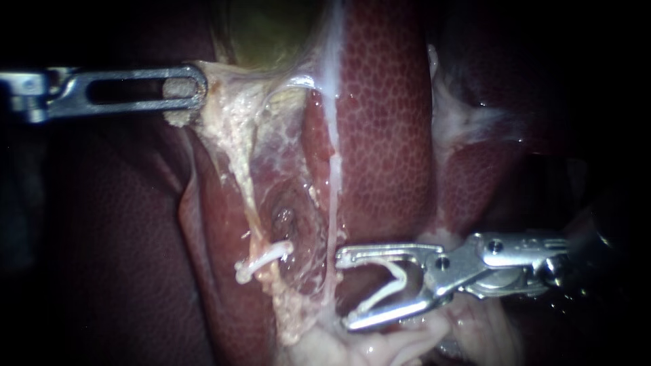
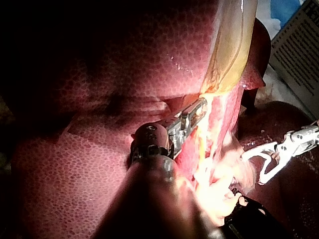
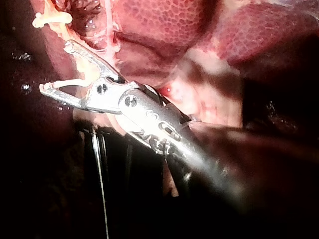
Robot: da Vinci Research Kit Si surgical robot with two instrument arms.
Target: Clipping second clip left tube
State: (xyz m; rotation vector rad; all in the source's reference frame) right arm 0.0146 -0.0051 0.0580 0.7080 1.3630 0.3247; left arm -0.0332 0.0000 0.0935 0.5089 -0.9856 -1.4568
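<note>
Jaws of my right instrument (image 1: 346,290) stand spread in a wide V. A white open clip (image 1: 388,285) sits between them, with 1 leg along each jaw, so both jaws bear on it. The shaft comes in low from the right. The 2 tips point toward the dissected strip of tissue and stop just short of a thin pale strand (image 1: 335,196) that runs down the liver (image 1: 386,122). Nothing but the clip shows inside the V.

The left tube (image 1: 249,200) runs down the pale, ragged band below the gallbladder (image 1: 271,34). It carries 1 seated clip (image 1: 261,261) set crosswise near its lower end. That clip is apart from the right instrument's tips, with wet tissue between them.

My left instrument (image 1: 184,95) enters level from the left (its slotted jaw faces the camera). Its jaws are closed on a fold of pale tissue (image 1: 178,116) at the gallbladder's lower edge.

From the left wrist, the left instrument (image 2: 197,112) grips just under the yellow-green gallbladder (image 2: 232,45). The right instrument (image 2: 253,169) stands open beside it, near the bright tissue.

From the right wrist, the right instrument (image 3: 56,67) shows the open clip (image 3: 70,82) along 1 jaw. The seated clip (image 3: 50,19) lies ahead of the tips and is not touching them.
</note>
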